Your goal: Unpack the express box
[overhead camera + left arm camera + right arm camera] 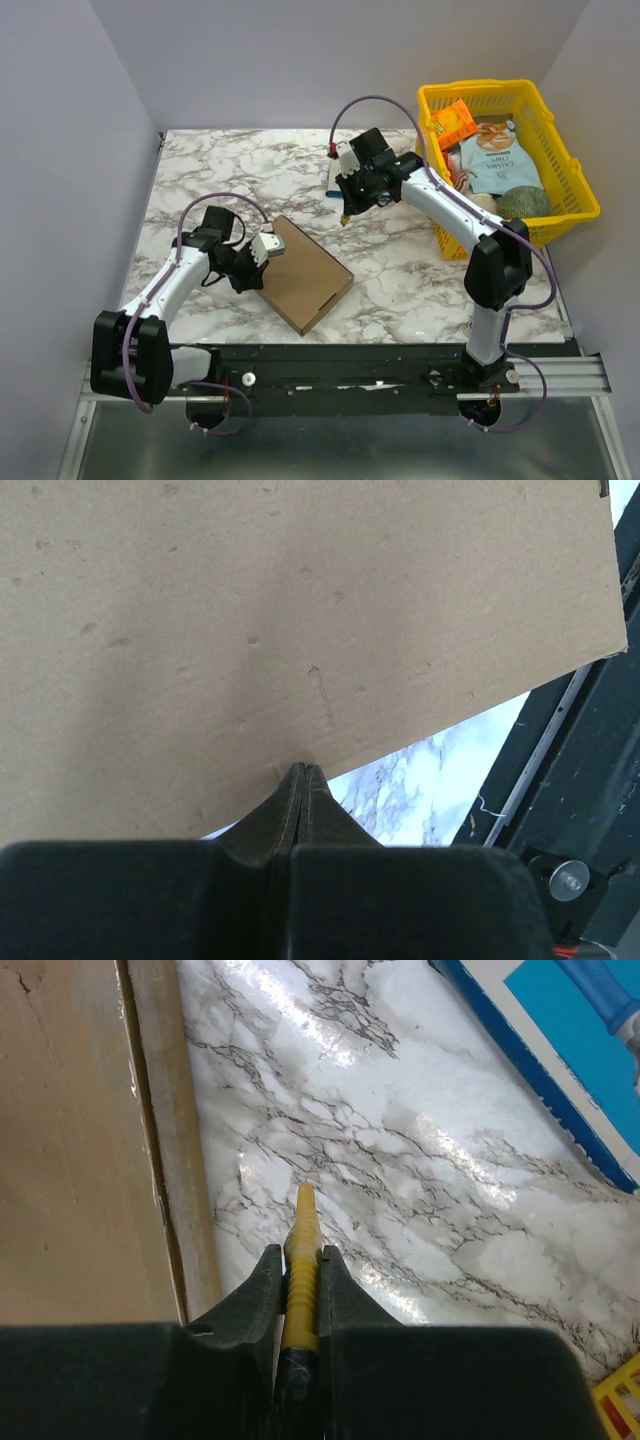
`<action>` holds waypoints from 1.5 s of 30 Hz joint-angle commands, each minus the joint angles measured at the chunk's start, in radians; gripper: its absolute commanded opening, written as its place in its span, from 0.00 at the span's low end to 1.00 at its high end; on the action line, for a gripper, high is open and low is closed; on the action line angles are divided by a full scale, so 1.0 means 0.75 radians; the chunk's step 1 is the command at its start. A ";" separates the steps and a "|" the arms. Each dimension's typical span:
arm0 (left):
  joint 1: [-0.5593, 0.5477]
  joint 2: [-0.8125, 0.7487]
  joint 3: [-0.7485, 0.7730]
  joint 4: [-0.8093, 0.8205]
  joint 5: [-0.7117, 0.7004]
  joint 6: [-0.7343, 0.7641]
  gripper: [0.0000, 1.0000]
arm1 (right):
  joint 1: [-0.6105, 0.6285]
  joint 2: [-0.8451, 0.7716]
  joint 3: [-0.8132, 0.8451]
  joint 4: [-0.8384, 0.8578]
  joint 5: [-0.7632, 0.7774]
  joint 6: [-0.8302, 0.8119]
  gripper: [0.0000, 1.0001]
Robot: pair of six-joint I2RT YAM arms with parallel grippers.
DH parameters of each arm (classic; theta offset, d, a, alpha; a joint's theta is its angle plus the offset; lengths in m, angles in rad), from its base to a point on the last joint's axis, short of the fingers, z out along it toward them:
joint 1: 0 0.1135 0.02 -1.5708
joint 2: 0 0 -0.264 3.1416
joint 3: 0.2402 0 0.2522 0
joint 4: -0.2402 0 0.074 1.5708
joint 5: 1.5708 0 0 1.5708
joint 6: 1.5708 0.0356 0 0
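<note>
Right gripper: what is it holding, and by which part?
A slim yellow tool, clamped around its shaft by the right gripper; the pointed tip sticks out in front.

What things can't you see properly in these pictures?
- Inside the express box: every view, its shut lid hides it.
- Blue box: right wrist view's edge cuts it off; top view, the right arm covers most.
- Yellow tool: right wrist view, handle hidden inside the right gripper.

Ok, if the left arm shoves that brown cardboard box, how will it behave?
The express box looks flat and stiff, so it probably slides rather than tips. The glossy marble table likely gives little grip, so it may skid or swivel.
</note>
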 commanded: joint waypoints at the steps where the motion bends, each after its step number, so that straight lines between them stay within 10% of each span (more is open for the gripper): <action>1: -0.007 0.049 -0.129 -0.131 -0.211 0.035 0.00 | 0.065 0.135 0.084 0.016 -0.052 -0.058 0.00; 45: 0.006 0.215 -0.213 -0.324 -0.777 0.419 0.00 | 0.313 0.140 0.267 -0.049 -0.218 -0.123 0.00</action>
